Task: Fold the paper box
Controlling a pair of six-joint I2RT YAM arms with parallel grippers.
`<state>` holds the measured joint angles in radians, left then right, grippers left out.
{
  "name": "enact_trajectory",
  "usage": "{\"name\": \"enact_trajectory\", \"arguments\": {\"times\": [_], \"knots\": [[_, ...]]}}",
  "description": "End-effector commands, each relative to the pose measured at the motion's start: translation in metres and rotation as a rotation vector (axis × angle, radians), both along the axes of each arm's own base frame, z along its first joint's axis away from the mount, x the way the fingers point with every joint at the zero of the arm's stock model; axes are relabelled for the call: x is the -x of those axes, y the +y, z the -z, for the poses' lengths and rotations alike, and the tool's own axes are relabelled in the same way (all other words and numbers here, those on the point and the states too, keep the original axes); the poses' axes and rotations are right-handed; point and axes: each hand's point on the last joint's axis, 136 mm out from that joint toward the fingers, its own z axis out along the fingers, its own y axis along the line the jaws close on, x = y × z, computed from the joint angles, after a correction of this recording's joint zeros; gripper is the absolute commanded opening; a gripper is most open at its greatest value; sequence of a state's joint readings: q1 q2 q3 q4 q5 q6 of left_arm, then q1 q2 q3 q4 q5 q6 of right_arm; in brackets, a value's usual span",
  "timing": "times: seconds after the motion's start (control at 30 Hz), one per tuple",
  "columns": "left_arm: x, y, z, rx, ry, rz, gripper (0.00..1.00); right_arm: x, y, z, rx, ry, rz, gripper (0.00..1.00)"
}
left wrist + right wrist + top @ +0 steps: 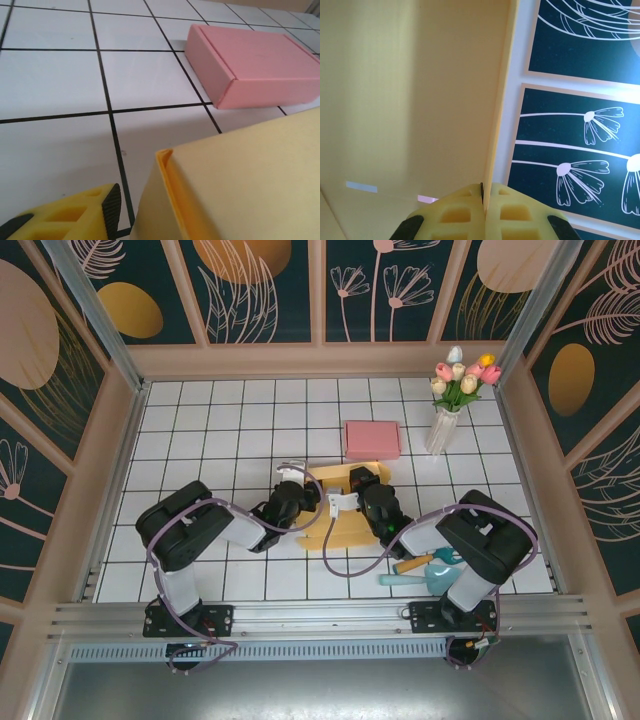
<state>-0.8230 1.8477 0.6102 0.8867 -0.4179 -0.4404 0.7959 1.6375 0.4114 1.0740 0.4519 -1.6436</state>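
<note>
Step in hand: mid-fold, by the look of it. Several panels already stand up from the base.
Paper box (342, 528): yellow and only partly formed, it lies on the worktop (200, 430) just in front of the pink box (372, 438), on the arms' side of it.
Right fingers (455, 216): pressed together, pinching the edge of an upright yellow panel.
Left fingers (75, 216): one shows beside the yellow box's folded rim. They are at least partly open; how far, and whether they are closing, cannot be told.
Arm pose: both arms are bent low, and their wrists converge on the yellow box from either side, near the pink box.
Next move: likely the left side must brace or tuck the rim while the right turns its panel over, gently, so the card does not crease.
</note>
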Motion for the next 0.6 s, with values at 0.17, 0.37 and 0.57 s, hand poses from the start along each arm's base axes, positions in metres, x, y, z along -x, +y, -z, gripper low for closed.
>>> {"name": "enact_trajectory", "arguments": {"times": [0.17, 0.37, 0.57], "knots": [[-0.007, 0.115, 0.027, -0.327, 0.022, -0.545, 0.23, 0.014, -0.004, 0.032, 0.08, 0.102, -0.025, 0.0], [-0.004, 0.129, 0.026, -0.395, 0.02, -0.617, 0.12, 0.012, -0.004, 0.028, 0.063, 0.106, -0.019, 0.0], [-0.008, 0.129, 0.027, -0.444, 0.029, -0.644, 0.19, 0.012, -0.004, 0.031, 0.058, 0.122, -0.013, 0.0]]}}
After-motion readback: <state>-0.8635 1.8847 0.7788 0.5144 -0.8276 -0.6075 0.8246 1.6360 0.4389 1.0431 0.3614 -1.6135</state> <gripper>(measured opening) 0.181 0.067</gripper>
